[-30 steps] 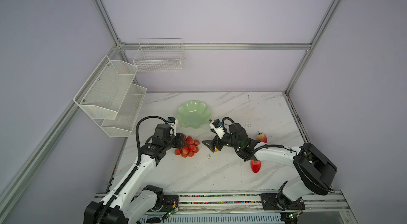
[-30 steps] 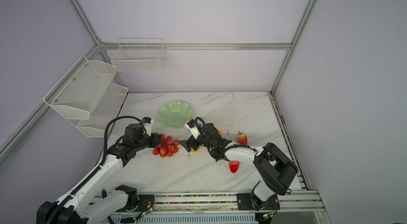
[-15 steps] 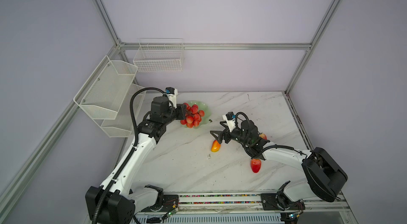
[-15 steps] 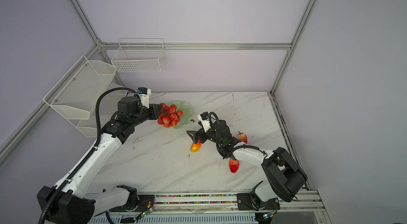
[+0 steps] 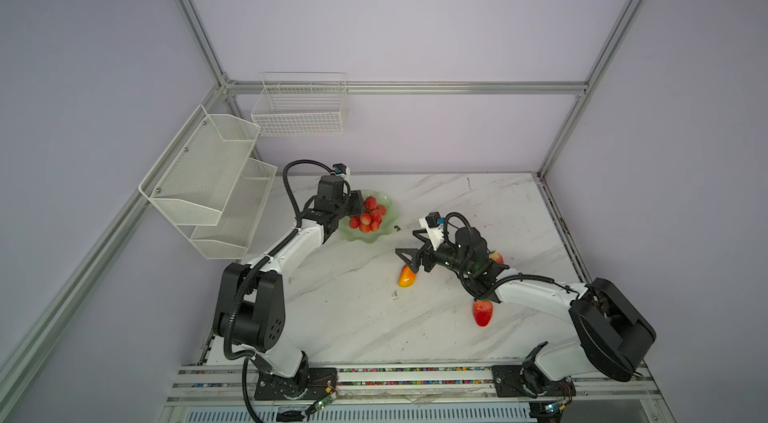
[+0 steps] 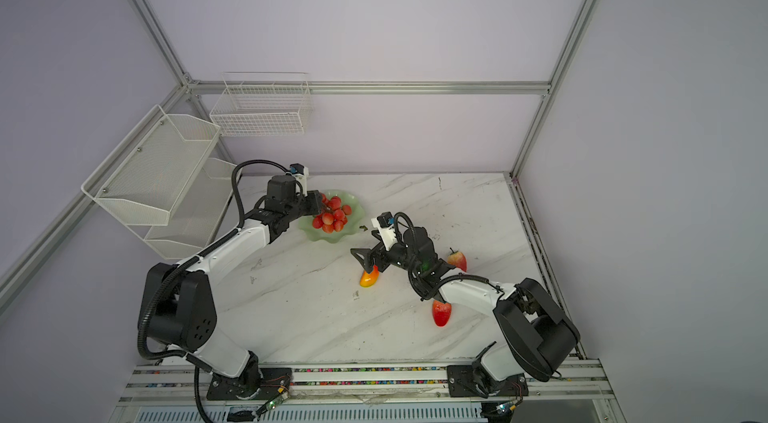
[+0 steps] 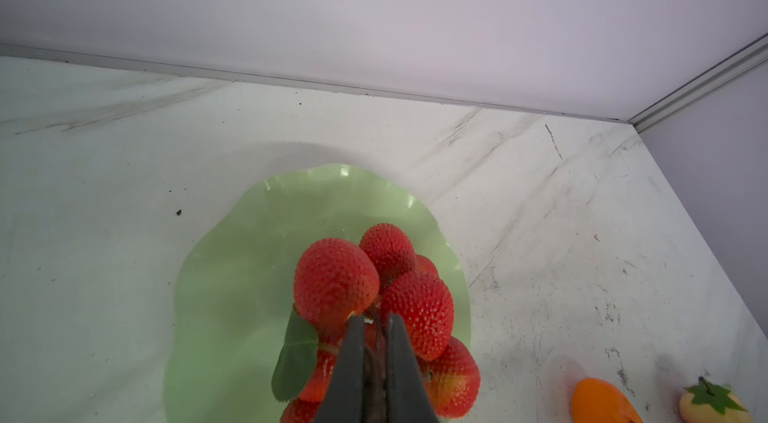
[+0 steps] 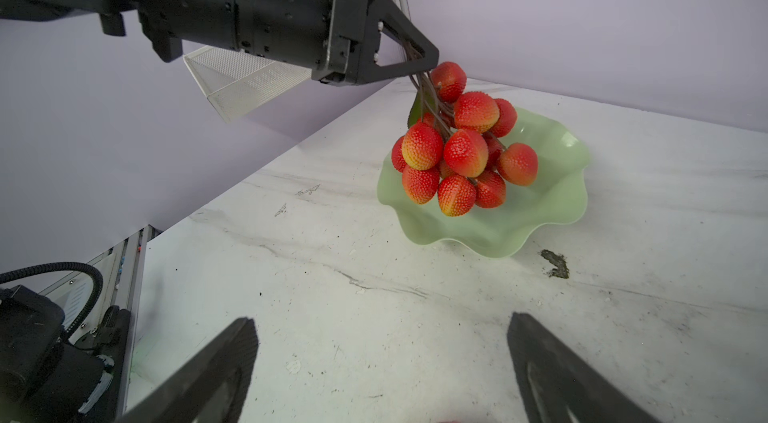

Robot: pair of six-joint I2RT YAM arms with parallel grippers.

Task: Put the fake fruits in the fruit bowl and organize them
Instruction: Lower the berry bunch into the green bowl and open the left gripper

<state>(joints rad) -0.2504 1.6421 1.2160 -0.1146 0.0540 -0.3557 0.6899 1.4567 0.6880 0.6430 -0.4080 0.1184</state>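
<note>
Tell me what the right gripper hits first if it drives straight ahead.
The right gripper would likely meet the bare table first, beside the fruit bowl; depth is uncertain.

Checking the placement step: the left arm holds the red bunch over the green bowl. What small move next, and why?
Probably lower the left gripper slightly, then open. Its jaws are shut on the stem, and the lychee bunch hangs over the fruit bowl, apparently not yet resting in it; a drop could tip it out.
</note>
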